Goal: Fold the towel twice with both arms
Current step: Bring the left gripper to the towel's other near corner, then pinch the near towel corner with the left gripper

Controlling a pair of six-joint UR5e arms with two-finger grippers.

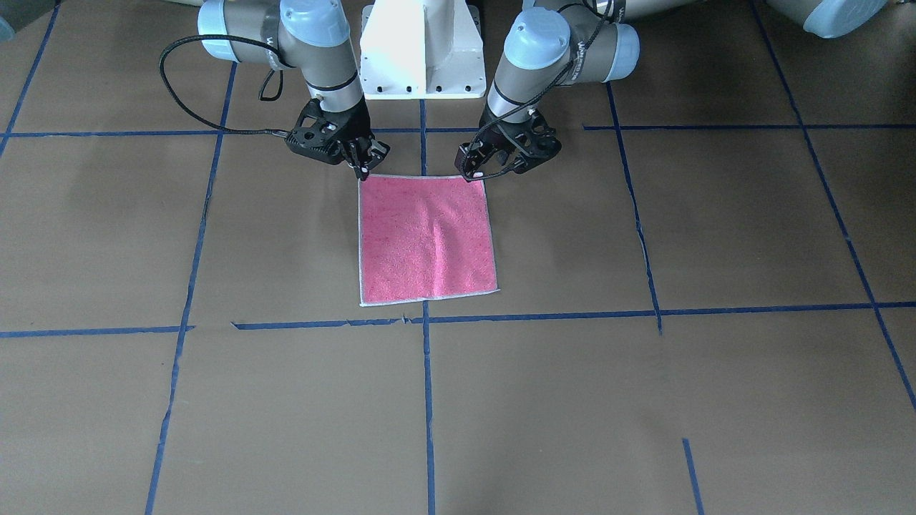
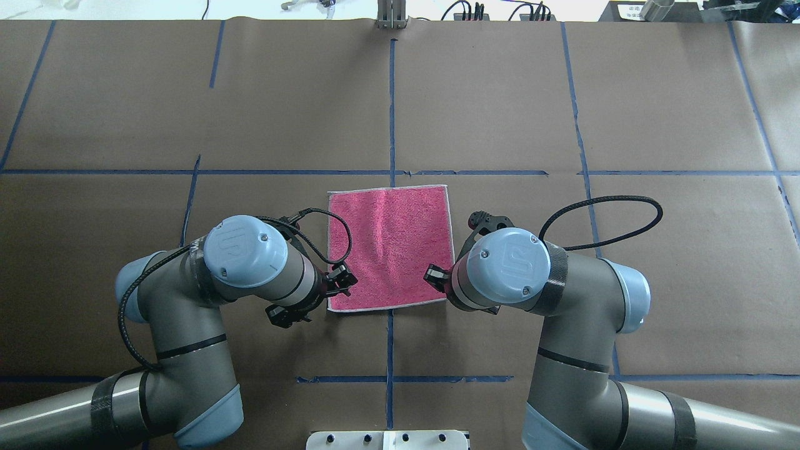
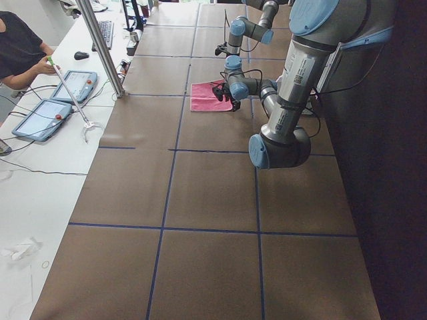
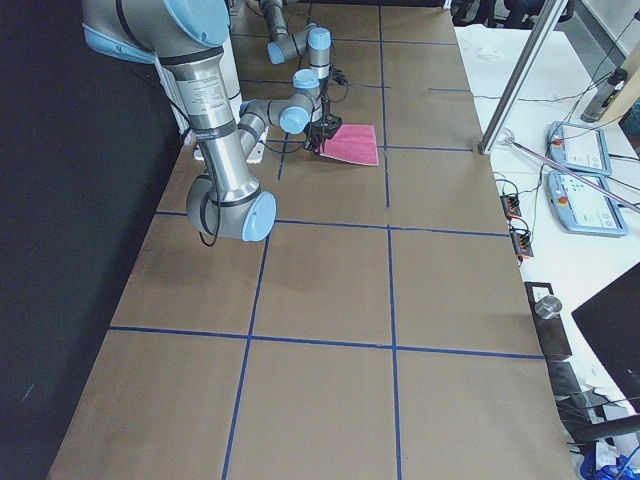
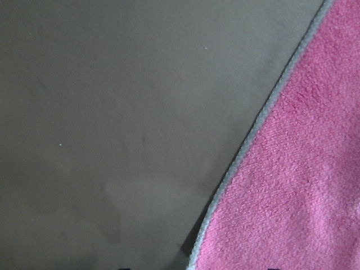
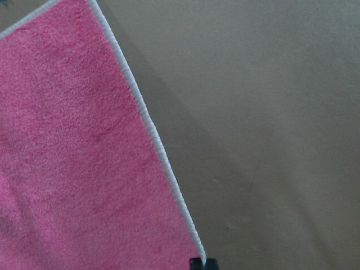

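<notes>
Pink towel (image 1: 427, 236), flat on table (image 1: 644, 400), unfolded. Robot-side corners: left gripper (image 1: 474, 172) at one, right gripper (image 1: 363, 169) at other, equally near; far edge straight ahead. Jaw gap: left wide, right shut.

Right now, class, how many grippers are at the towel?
2. The left gripper is at one robot-side corner of the towel, the right gripper at the other.

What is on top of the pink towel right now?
Nothing rests on the square pink terry towel; its face is bare, softly creased. The left tool and right tool stand at its robot-side corners, hiding those tips.
</notes>
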